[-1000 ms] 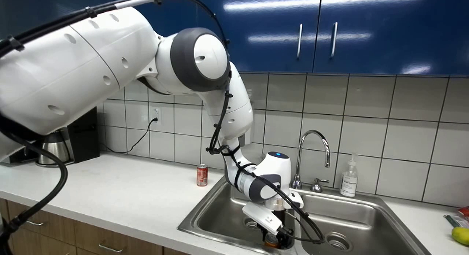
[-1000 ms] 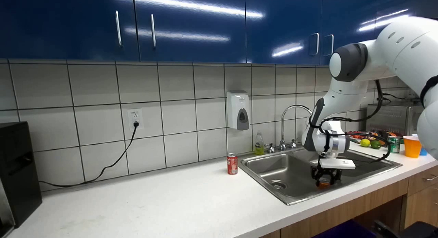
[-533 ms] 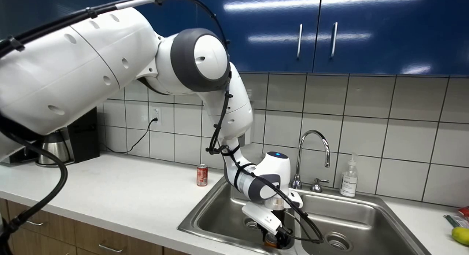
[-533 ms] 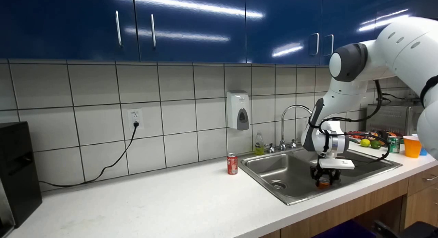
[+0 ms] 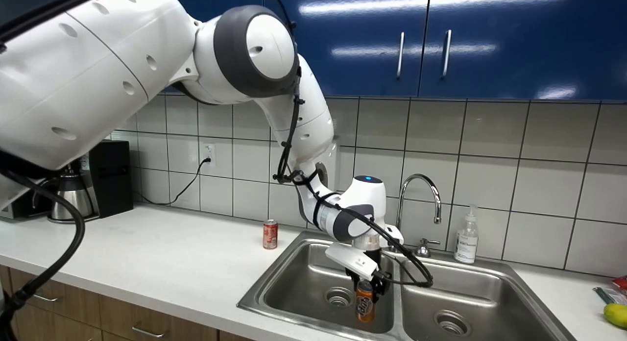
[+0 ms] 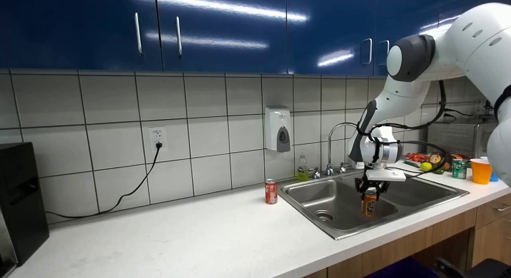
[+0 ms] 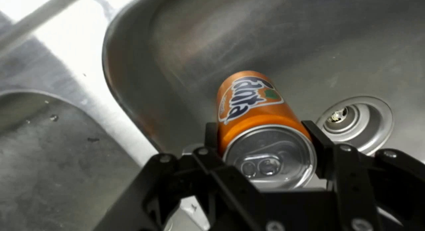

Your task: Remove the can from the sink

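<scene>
The can (image 5: 365,305) is orange with a silvery top and dark lettering. It also shows in an exterior view (image 6: 369,206) and in the wrist view (image 7: 257,103). My gripper (image 7: 264,138) is shut on its upper part, one finger on each side just below the silvery top. The gripper points down in both exterior views (image 5: 366,282) (image 6: 372,189). The can hangs roughly upright over the basin of the steel sink (image 5: 289,282) nearest the counter, close to the divider. Whether its bottom is above the rim, I cannot tell.
A red can (image 5: 270,234) stands on the counter (image 5: 196,262) beside the sink. The chrome faucet (image 5: 437,208) arches behind the basins. A soap bottle (image 5: 466,240) stands at the sink's back edge. An orange cup (image 6: 481,172) and a green can (image 6: 459,169) stand beyond the sink.
The arm and gripper have risen, and the orange can has come up with them from low in the basin. More of the can's body now shows. The red can has not moved.
</scene>
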Available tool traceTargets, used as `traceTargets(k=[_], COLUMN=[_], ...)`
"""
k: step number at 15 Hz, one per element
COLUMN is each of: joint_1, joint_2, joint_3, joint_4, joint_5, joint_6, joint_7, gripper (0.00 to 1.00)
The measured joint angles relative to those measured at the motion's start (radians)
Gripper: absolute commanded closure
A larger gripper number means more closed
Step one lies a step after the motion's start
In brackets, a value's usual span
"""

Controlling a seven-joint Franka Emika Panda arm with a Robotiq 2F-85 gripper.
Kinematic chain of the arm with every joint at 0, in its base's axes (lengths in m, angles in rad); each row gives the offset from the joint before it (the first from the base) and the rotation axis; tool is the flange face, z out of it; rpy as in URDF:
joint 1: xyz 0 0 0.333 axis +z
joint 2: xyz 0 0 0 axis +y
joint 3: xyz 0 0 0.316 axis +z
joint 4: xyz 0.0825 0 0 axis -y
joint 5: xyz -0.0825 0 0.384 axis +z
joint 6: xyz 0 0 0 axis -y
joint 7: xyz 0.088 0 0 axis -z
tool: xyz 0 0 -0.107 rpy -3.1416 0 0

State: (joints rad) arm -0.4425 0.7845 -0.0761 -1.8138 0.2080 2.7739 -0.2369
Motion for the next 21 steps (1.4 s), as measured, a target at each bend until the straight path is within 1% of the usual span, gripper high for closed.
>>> traceTargets(k=[4,10,15,21], joint_1=[0.018,0.066,0.136,0.247], joint_2=[-0.112,-0.264,-0.393,-0.512], joint_3=[0.004,0.017,0.043,0.073], joint_4=[-0.055,-0.132,-0.225,-0.374], joint_5=[-0.020,-0.025,-0.025,-0.026], joint_6=[-0.022,-0.112,-0.169,-0.186], joint_7=[0.000,0.000,-0.010,-0.026], gripper=[0.62,0.62,0.62,0.62])
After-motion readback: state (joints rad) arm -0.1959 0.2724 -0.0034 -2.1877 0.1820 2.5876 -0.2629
